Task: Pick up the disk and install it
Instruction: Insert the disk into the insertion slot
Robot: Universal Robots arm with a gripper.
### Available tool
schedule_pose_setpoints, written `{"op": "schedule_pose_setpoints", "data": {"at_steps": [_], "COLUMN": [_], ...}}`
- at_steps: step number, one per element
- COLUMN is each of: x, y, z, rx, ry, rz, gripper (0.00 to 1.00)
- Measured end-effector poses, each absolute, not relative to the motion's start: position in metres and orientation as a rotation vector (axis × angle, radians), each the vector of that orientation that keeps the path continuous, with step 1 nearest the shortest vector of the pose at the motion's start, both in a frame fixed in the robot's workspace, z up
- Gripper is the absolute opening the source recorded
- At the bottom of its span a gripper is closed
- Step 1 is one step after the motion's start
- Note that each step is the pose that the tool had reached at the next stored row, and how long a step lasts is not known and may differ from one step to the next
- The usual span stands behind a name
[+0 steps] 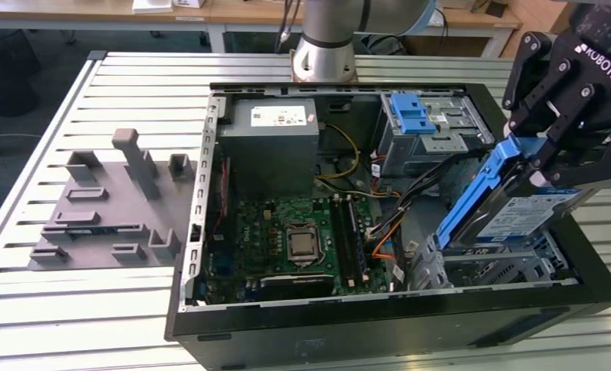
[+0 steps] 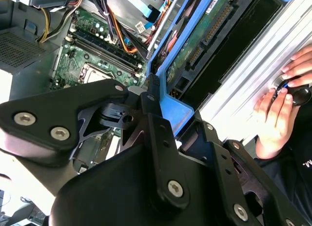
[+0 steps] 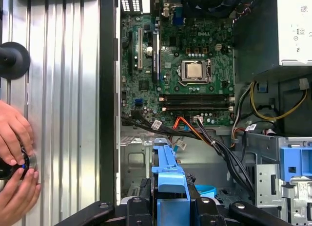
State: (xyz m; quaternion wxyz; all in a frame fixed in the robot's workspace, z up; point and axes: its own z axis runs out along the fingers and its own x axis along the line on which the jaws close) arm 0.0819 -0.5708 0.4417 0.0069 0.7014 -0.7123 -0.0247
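- Silver disk [image 1: 527, 218] with blue side rails is held steeply tilted, on edge, over the case [image 1: 388, 309] at the exterior view's right.
- Its lower end is down by the metal bay [image 1: 502, 267] in the case's near corner; I cannot tell whether the two touch.
- The black tool [image 1: 553, 158] is clenched on the disk's upper end, with fingers on both faces.
- In the first wrist view a blue rail of the disk [image 3: 168, 175] runs from between the tool's fingers toward the green motherboard [image 3: 190, 75].
- In the second wrist view the disk's [image 2: 197, 43] circuit-board underside shows beside the rail.
- A grey power supply [image 1: 274, 143] sits at the case's far end, with a blue latch [image 1: 414, 114] on a drive cage just beside it.
- The case lies open on a slatted metal surface [image 1: 99, 297]; a grey fixture [image 1: 110, 205] stands on it at the exterior view's left, right next to the case.
- A person's hands [image 3: 14, 162] rest on a black knob on the surface outside the case.
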Motion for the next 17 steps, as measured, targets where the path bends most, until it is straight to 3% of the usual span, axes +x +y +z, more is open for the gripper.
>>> {"op": "schedule_pose_setpoints", "data": {"at_steps": [17], "x": [0.0819], "y": [-0.5756], "z": [0.4334], "rx": [2.194], "ry": [-2.228], "rz": [-0.078], "gripper": [0.37]}}
